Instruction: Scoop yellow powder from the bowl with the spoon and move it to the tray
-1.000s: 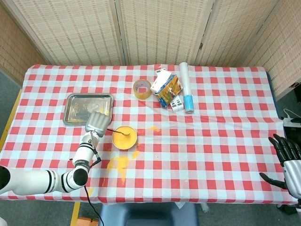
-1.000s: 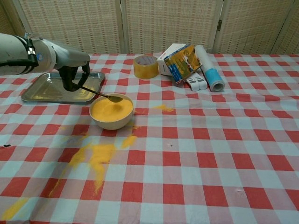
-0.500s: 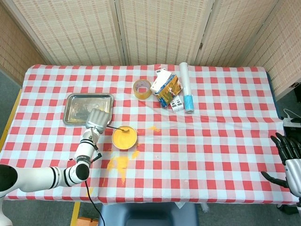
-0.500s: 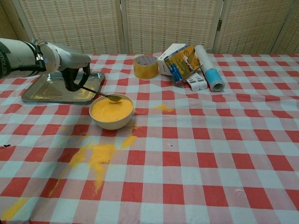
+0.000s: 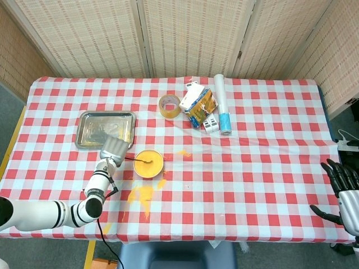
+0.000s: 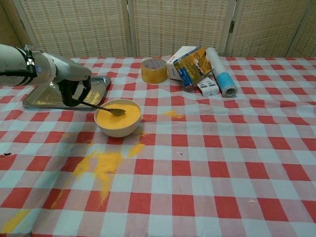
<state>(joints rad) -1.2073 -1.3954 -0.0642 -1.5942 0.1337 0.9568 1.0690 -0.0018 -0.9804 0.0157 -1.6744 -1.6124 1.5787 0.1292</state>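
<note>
head view: left hand [image 5: 113, 149] sits just at 9 o'clock of the bowl [image 5: 148, 163], fingers closed round the handle of the spoon [image 5: 140, 159], whose tip lies over the yellow powder [image 5: 149, 163]
tray, head view: tray [image 5: 105, 129] lies at about 11 o'clock of the bowl, close by; i see no yellow heap in it, though reflections make that hard to rule out
right hand, head view: right hand [image 5: 340, 185] hangs off the table edge at 3 o'clock, fingers spread, holding nothing
spill, head view: spilled powder [image 5: 141, 194] lies on the tablecloth [image 5: 269, 168] at 6 o'clock of the bowl
chest view: spoon bowl [image 6: 117, 112] rests on or just into the powder surface [image 6: 117, 117]; whether it is loaded i cannot tell
grip, chest view: the left hand's fingers [image 6: 74, 96] curl tight on the handle, just in front of the tray's near rim [image 6: 54, 104]
progress: judged early in a scoop; bowl looks near full
left to do: lift a load, carry it toward 11 o'clock, tip it into the tray
</note>
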